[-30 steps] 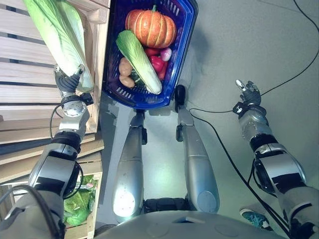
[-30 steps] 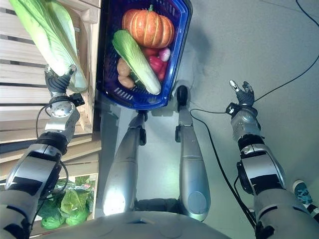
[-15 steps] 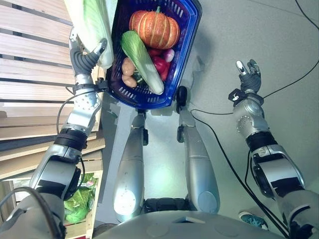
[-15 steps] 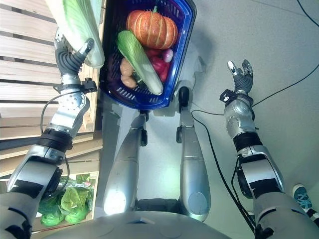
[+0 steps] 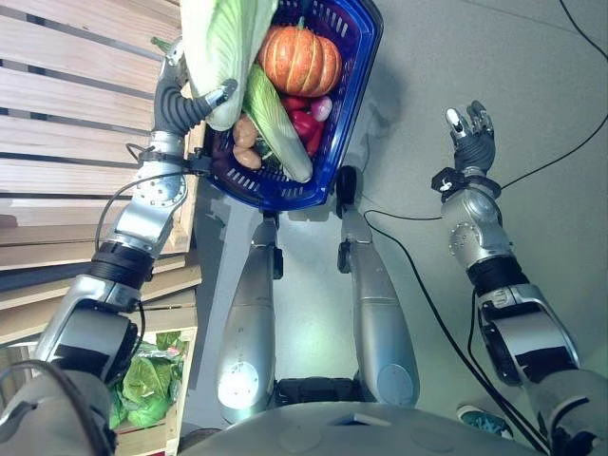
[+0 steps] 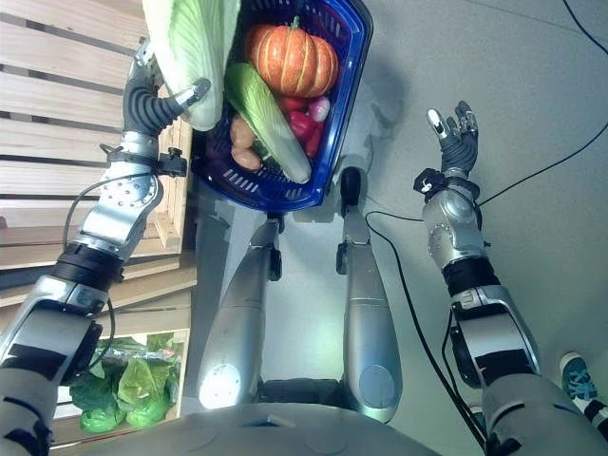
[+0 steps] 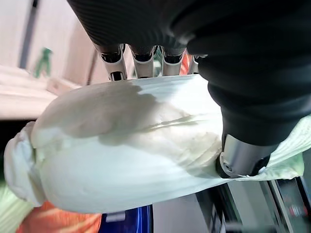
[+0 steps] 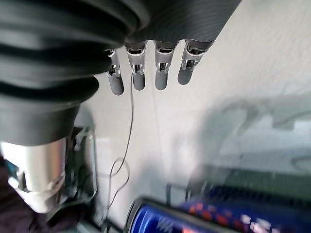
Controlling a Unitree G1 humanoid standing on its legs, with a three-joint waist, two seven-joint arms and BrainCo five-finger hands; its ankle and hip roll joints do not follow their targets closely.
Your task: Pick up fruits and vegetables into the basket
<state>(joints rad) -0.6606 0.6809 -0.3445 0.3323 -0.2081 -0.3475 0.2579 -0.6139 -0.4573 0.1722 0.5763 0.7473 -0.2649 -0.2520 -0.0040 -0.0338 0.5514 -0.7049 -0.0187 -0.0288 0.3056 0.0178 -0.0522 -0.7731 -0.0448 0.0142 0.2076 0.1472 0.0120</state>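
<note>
My left hand (image 5: 179, 103) is shut on a pale green napa cabbage (image 5: 223, 43), held over the left rim of the blue basket (image 5: 351, 104). In the left wrist view the cabbage (image 7: 126, 145) lies across my palm with fingers (image 7: 138, 58) and thumb curled round it. Inside the basket lie an orange pumpkin (image 5: 299, 59), a second napa cabbage (image 5: 275, 119), potatoes (image 5: 244, 138) and red vegetables (image 5: 304, 119). My right hand (image 5: 471, 133) hangs open over the grey floor to the right of the basket, holding nothing; its straight fingers (image 8: 146, 75) show in the right wrist view.
Wooden slatted crates (image 5: 66, 123) stand to the left of the basket. A lower crate holds leafy greens (image 5: 142, 385). The grey floor (image 5: 532, 76) stretches to the right.
My left hand has carried the cabbage rightward from the wooden crates to above the basket's left rim. The right hand has risen slightly.
</note>
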